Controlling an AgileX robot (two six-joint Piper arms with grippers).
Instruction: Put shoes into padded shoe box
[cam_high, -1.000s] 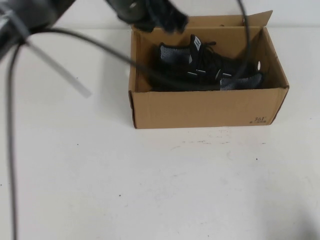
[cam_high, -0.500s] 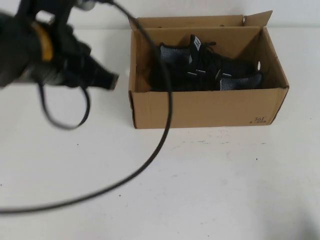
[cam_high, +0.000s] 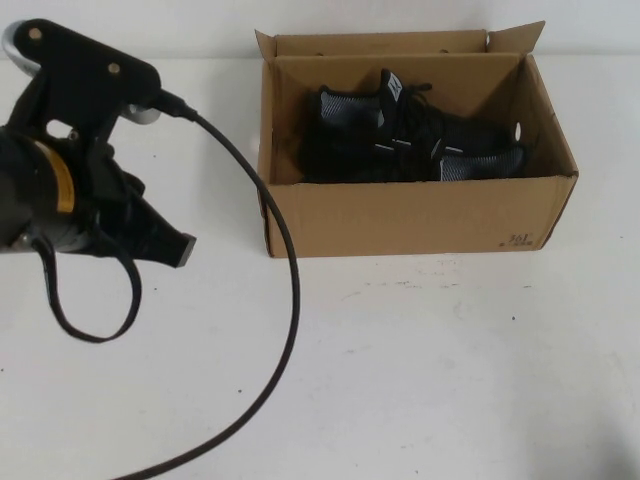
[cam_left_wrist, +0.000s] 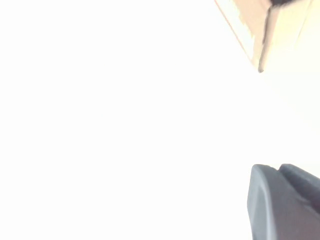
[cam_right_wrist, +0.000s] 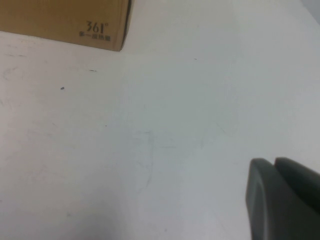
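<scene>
The black left arm with its yellow band fills the nine o'clock side of the high view, wrist angled down toward four o'clock; the left gripper (cam_high: 172, 247) hangs at its tip, holding nothing; the right gripper (cam_right_wrist: 285, 200) shows only in its own wrist view, low over the surface.

The box (cam_high: 415, 215) is sitting toward the far side of the table (cam_high: 430, 370), right of centre, with its flaps standing open. Both shoes (cam_high: 415, 135) are lying inside it, side by side along its length. The left gripper (cam_high: 170, 245) is hanging over the table to the left of the box, apart from it, with a cable (cam_high: 285, 300) looping down past the box's near left corner. The right gripper (cam_right_wrist: 285, 200) is hovering over the table well away from the box, toward the near right.
</scene>
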